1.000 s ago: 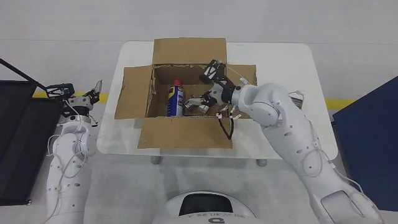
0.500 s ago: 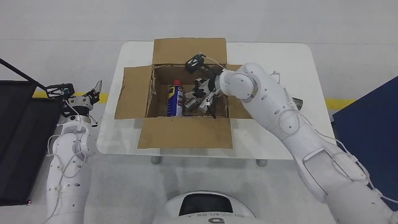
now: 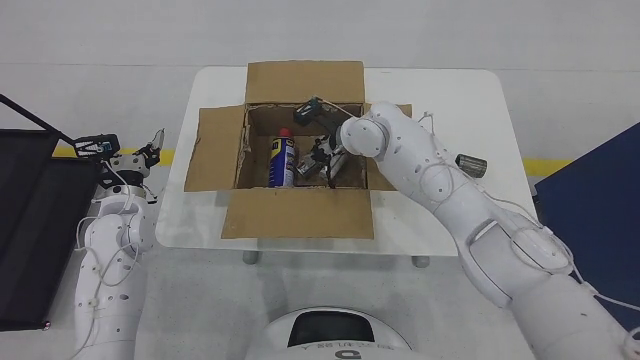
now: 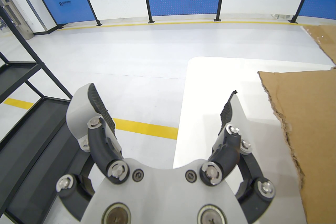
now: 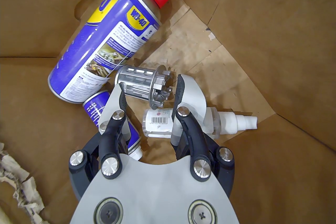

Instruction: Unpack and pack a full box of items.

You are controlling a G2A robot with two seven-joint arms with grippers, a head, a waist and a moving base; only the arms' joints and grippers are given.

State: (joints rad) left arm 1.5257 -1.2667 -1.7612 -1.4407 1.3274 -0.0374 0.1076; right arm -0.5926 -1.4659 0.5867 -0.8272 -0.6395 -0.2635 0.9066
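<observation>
Right wrist view puts the right tool [image 5: 150, 83] low inside the box [image 5: 262, 25], its jaws about half open and holding nothing, one on either side of a slotted metal part [image 5: 139, 83]. That stance reads as lining up a pick, with no clamp made yet. The part lies flat on the box floor, and its long axis runs nearly from one jaw to the other, flanged end toward one finger, so closing would likely catch it end to end. Just past it a small white spray bottle [image 5: 157, 121] lies on its side, nozzle aimed at a box wall. A small blue can [image 5: 94, 107] is tucked partly beneath the tool. Farther in, the large spray can [image 5: 105, 43] lies flat, and its red cap points toward the far edge of the worktop [image 3: 440, 100]. The box's torn cardboard edge shows in one corner of the view. A loose metal item [image 3: 471, 166] rests near the worktop's right edge, probably already unpacked. The left tool [image 4: 162, 89] hangs off the left edge, wide open and empty, seemingly kept clear.
</observation>
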